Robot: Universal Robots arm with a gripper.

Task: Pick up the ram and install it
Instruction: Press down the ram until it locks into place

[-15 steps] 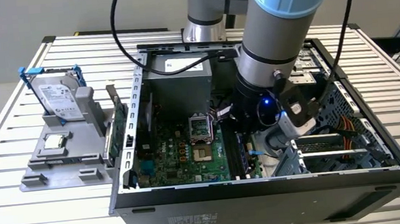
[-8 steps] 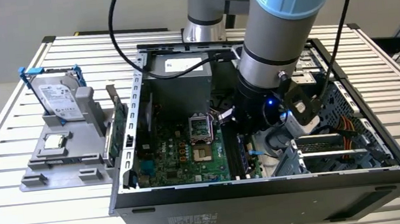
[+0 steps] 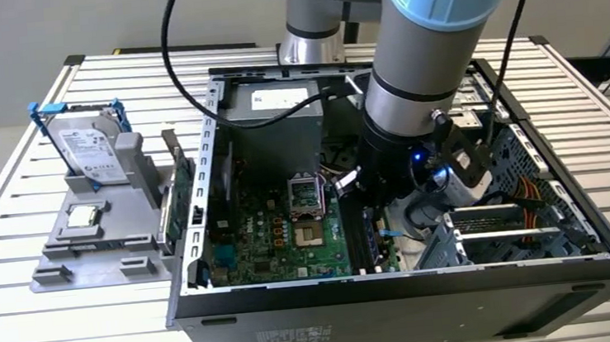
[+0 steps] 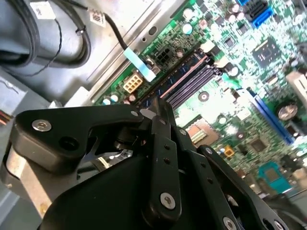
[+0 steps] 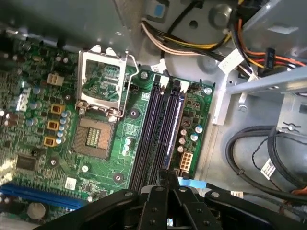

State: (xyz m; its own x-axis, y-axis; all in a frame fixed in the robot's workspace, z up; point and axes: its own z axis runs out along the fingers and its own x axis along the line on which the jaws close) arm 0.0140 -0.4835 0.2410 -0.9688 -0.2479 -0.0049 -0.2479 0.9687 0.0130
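Note:
The ram [image 5: 175,124] is a dark-blue stick lying in the outermost of the motherboard's black slots [image 5: 148,129], beside the case wall. In the second wrist view the ram [image 4: 175,79] runs away from my fingertips along the slots. My gripper [image 5: 168,173] is shut, its tips directly over the stick's end by a white connector [image 5: 184,161]. Whether the tips touch the stick I cannot tell. In the exterior view the gripper [image 3: 361,203] reaches down inside the open computer case [image 3: 403,282]. In the second wrist view the gripper [image 4: 159,103] hangs just above the slots' end.
Left of the case in the exterior view, a grey fixture [image 3: 102,247] holds a silver hard drive in a blue bracket [image 3: 88,153] and a green card [image 3: 181,202]. The CPU socket [image 5: 98,136], cable bundles [image 5: 192,45] and a metal drive cage [image 3: 498,229] crowd the slots.

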